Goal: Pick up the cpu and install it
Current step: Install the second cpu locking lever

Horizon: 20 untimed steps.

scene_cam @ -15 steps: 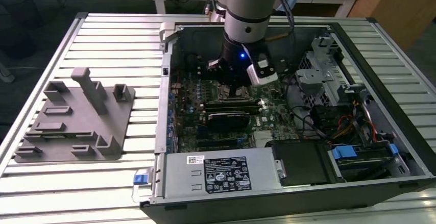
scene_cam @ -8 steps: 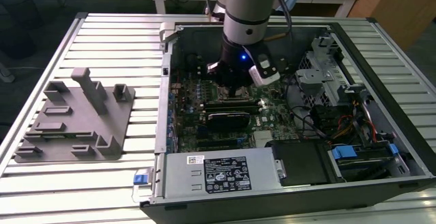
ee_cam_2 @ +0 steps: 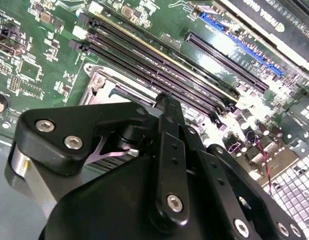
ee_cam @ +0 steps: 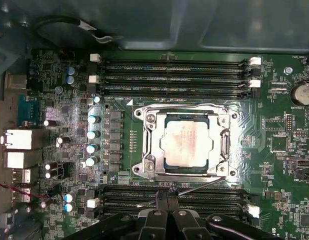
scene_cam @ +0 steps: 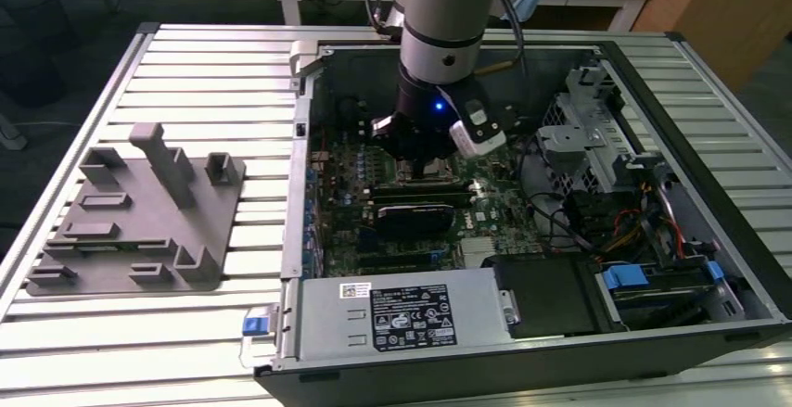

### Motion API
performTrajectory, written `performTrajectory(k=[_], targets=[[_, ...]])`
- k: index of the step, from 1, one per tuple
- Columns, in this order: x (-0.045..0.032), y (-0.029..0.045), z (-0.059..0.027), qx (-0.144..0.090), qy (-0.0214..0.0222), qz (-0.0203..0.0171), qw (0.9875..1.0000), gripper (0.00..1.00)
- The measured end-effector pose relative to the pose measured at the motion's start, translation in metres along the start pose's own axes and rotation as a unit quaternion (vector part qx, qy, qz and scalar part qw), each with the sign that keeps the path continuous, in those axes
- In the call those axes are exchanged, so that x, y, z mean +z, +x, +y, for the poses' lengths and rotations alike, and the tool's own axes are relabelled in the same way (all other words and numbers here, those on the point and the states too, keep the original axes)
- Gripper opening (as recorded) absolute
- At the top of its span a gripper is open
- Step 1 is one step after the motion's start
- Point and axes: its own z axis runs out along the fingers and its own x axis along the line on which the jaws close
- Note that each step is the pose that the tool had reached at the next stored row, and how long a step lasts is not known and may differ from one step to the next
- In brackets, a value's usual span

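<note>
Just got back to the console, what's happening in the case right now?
The arm is reaching down into the open computer case, with the gripper just above the motherboard. In the first wrist view, the cpu already sits in the socket, silvery top up, framed by the metal bracket. The jaws appear closed together beside the socket and hold nothing. The grey fixture block sits outside the case, on the exterior view's left.

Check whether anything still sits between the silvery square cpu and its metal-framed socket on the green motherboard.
Nothing visible does: in the first wrist view the silvery square cpu already lies inside the metal-framed socket, its top uncovered. The black gripper sits beside the socket over the black memory slots.
</note>
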Motion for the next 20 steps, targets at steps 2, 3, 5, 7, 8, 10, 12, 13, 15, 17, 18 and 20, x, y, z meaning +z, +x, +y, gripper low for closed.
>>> performTrajectory(k=[2, 3, 5, 7, 8, 10, 12, 13, 15, 17, 18, 20], targets=[[0.0001, 0.0001, 0.0000, 0.000, -0.0004, 0.0000, 1.0000, 0.11], [0.0002, 0.0002, -0.0003, 0.000, -0.0033, -0.0001, 1.0000, 0.11], [0.0009, 0.0004, -0.0015, 0.000, -0.0090, -0.0004, 1.0000, 0.11], [0.0019, 0.0007, -0.0033, 0.000, -0.0109, -0.0004, 0.9999, 0.11], [0.0025, 0.0008, -0.0045, 0.000, -0.0115, -0.0005, 0.9999, 0.11], [0.0037, 0.0011, -0.0066, 0.000, -0.0129, -0.0005, 0.9999, 0.11], [0.0051, 0.0016, -0.0083, 0.000, -0.0159, -0.0006, 0.9999, 0.11], [0.0059, 0.0020, -0.0092, -0.001, -0.0180, -0.0007, 0.9998, 0.11], [0.0074, 0.0030, -0.0106, -0.001, -0.0220, -0.0008, 0.9998, 0.11], [0.0085, 0.0045, -0.0115, -0.001, -0.0275, -0.0010, 0.9996, 0.11], [0.0090, 0.0053, -0.0119, -0.001, -0.0305, -0.0011, 0.9995, 0.11], [0.0100, 0.0073, -0.0126, -0.001, -0.0364, -0.0013, 0.9993, 0.11]])
